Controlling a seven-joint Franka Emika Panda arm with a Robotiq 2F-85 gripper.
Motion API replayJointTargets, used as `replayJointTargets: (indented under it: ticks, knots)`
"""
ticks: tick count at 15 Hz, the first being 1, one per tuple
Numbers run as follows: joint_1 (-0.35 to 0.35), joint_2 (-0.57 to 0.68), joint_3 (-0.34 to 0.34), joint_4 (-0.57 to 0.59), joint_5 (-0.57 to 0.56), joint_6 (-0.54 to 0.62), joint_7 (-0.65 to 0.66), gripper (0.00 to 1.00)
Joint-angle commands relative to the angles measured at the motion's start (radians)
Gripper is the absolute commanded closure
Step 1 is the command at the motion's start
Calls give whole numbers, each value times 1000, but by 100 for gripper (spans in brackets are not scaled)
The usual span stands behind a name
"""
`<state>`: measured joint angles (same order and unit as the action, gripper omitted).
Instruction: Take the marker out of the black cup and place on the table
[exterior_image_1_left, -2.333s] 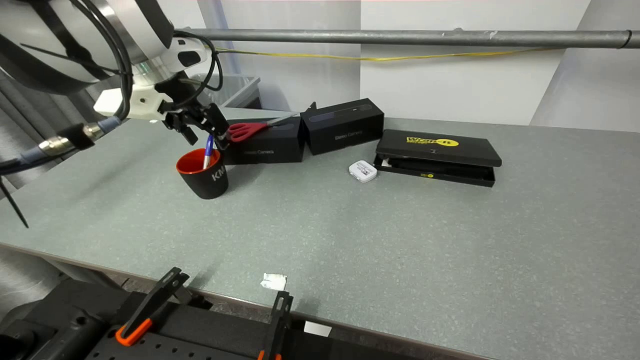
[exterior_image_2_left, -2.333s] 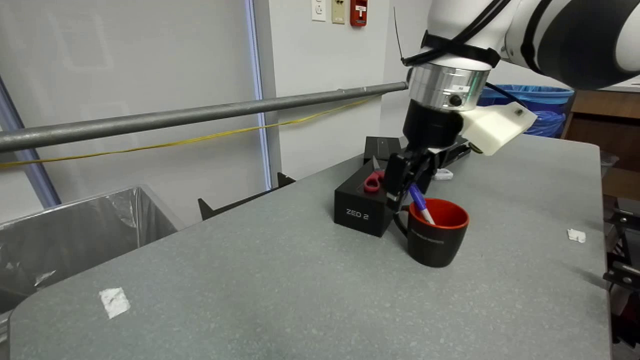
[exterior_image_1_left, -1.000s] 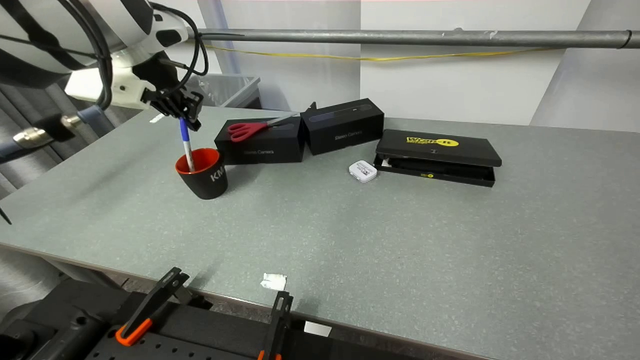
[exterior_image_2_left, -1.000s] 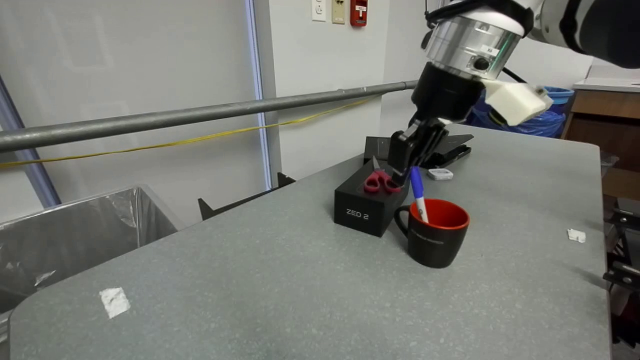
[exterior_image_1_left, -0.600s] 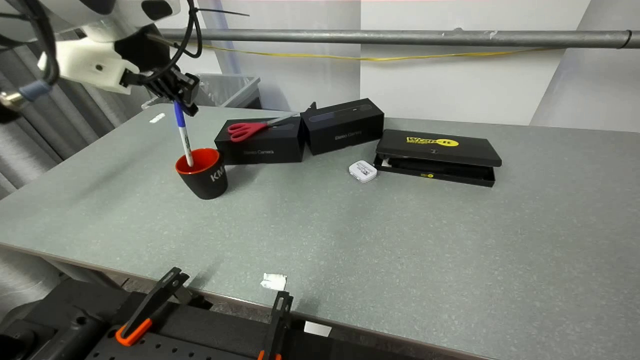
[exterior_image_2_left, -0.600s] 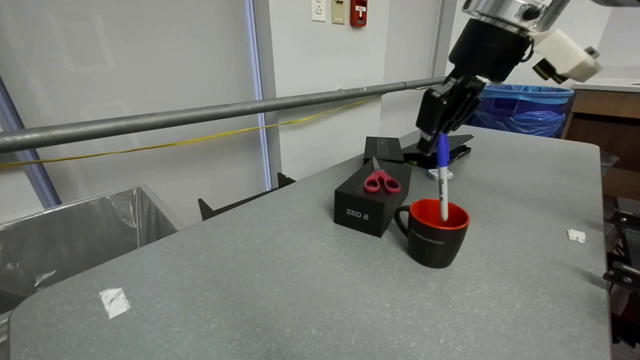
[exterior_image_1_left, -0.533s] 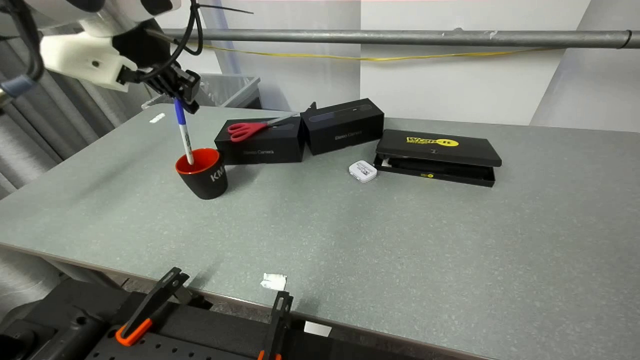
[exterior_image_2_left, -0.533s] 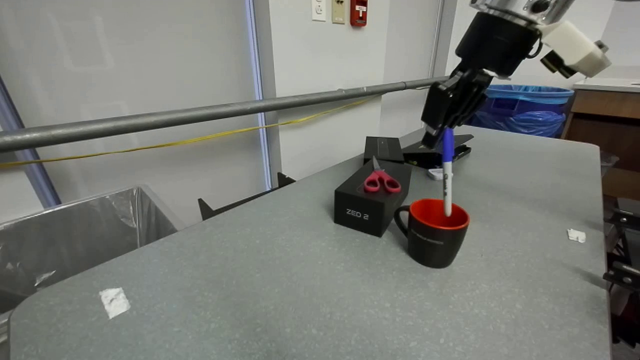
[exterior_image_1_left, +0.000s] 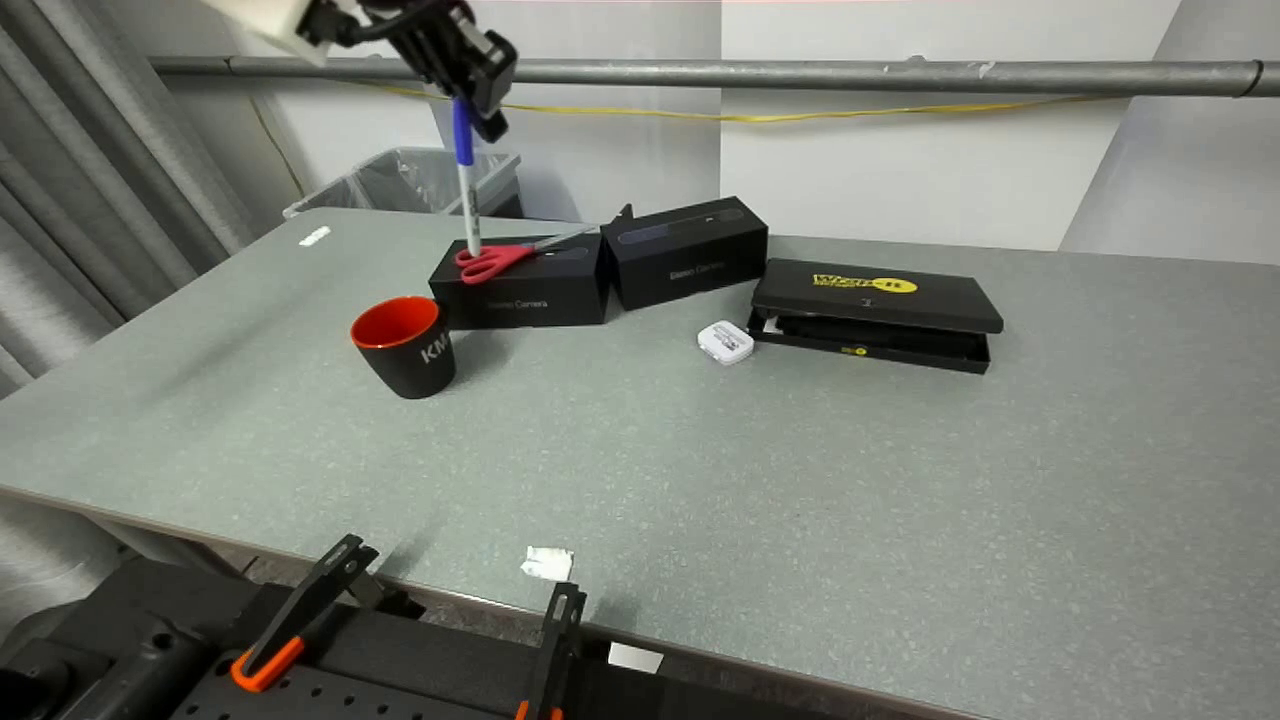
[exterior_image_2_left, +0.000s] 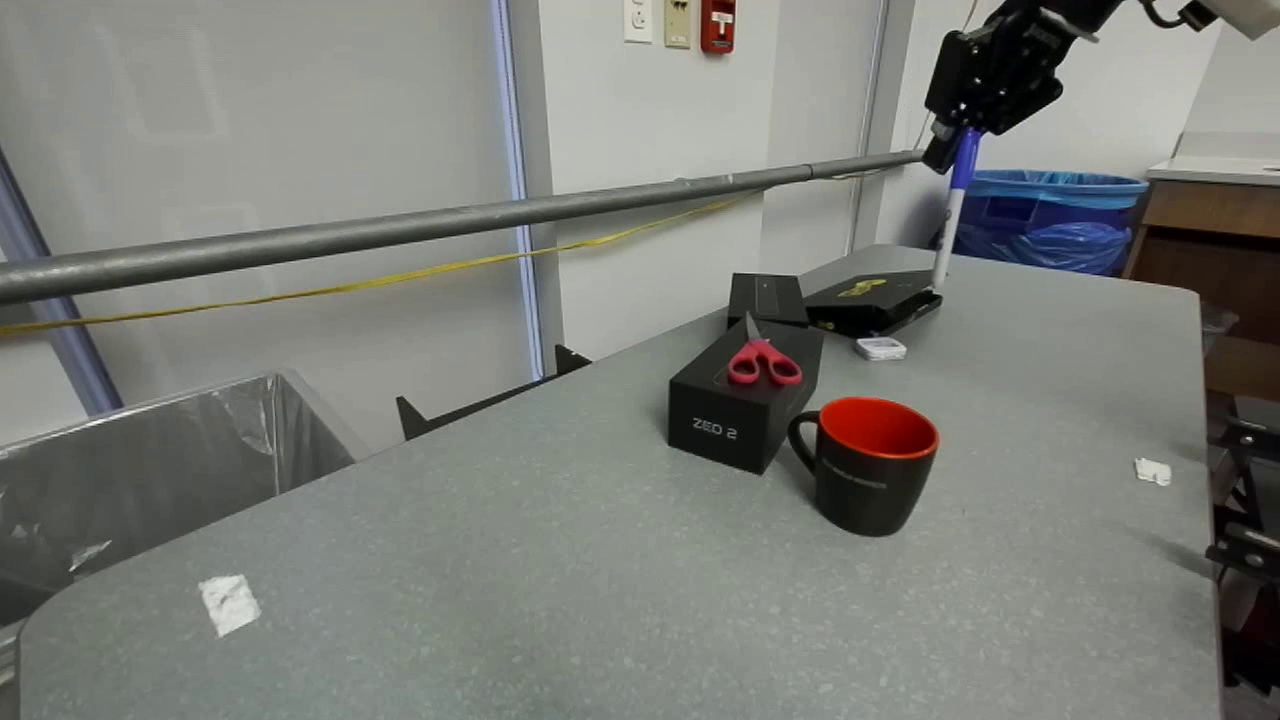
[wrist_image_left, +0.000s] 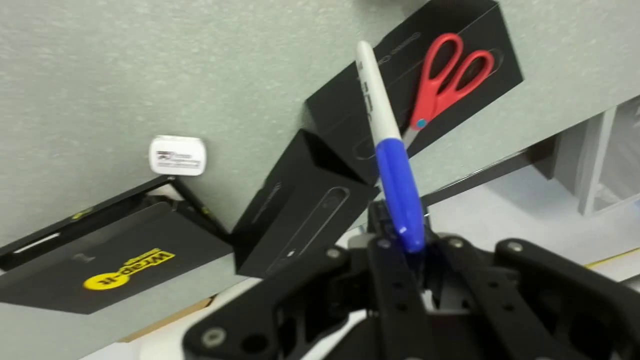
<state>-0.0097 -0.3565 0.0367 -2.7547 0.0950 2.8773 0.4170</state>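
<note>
High above the table (exterior_image_1_left: 800, 480), my gripper (exterior_image_1_left: 482, 112) is shut on the blue cap of the marker (exterior_image_1_left: 469, 200). The marker hangs cap up, its white barrel pointing down with a slight tilt, touching nothing below. In the wrist view the marker (wrist_image_left: 384, 120) runs up from between the fingers, cap end nearest the camera. The black cup (exterior_image_2_left: 868, 490) stands upright on the table in both exterior views, its red inside bare of the marker. In an exterior view its handle faces the long black box beside it.
Red scissors (exterior_image_2_left: 762, 365) lie on a black box (exterior_image_1_left: 520, 285), with a second black box (exterior_image_1_left: 690, 255) against it. A white case (exterior_image_1_left: 726, 342) sits by the half-lidded Wrap-It box (exterior_image_1_left: 875, 310). A grey pipe (exterior_image_1_left: 850, 76) runs along the wall behind. A lined bin (exterior_image_2_left: 180, 480) stands off the table's edge.
The marker stood in the cup earlier; it has come up out of it in my gripper. Arm and marker have risen and swung away from the cup towards the boxes. The cup has not moved.
</note>
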Motion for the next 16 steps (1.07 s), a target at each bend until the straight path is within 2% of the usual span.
replayJointTargets:
  ticks: [1,3,5,10,15,16]
  knots:
    - [-121,38,-44,50,-15,-113,-44,99]
    - [-171,149,-40,91,-47,-125,-34,99]
    - [-182,268,-44,134,-63,-133,-25,99]
    - [-105,564,-65,272,-4,-153,-52,99]
    - [-56,739,-95,421,-3,-195,-36,99]
    - [-48,760,-104,443,-3,-200,-31,71]
